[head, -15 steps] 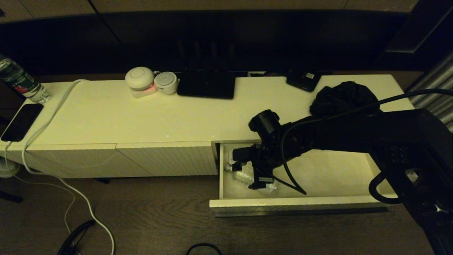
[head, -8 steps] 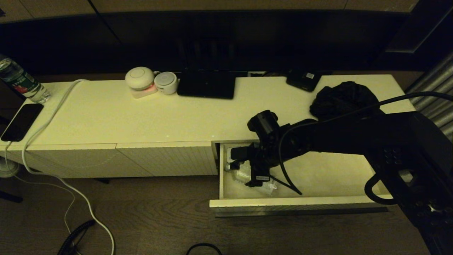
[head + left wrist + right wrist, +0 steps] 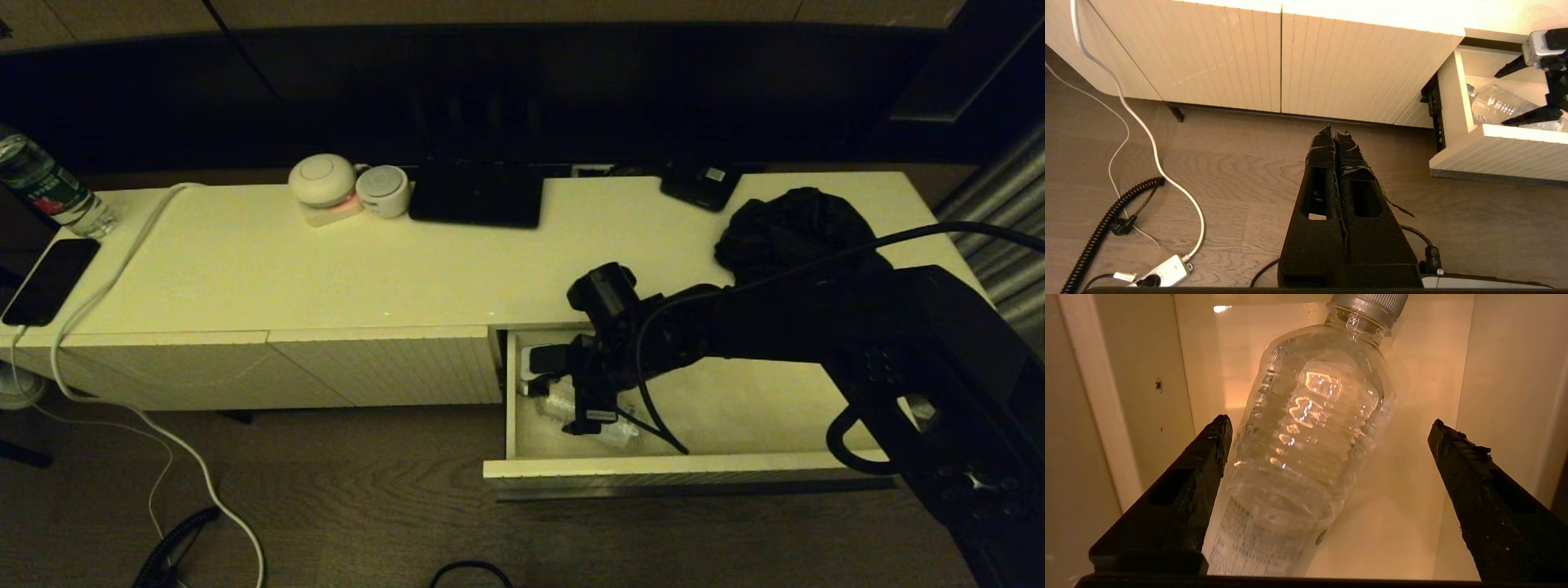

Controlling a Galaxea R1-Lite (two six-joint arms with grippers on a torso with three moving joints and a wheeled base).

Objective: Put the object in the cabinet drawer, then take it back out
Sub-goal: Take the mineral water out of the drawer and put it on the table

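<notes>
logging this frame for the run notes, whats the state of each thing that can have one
cabinet drawer: pulled open
clear water bottle: capped, lying on its side in the drawer's left end
right gripper: open, straddling the bottle inside the drawer, not clamped
left gripper: shut, empty, hanging over the floor in front of the cabinet
ribbed panels left of the drawer: closed
phone on the cabinet's left end: screen dark, cable plugged in
</notes>
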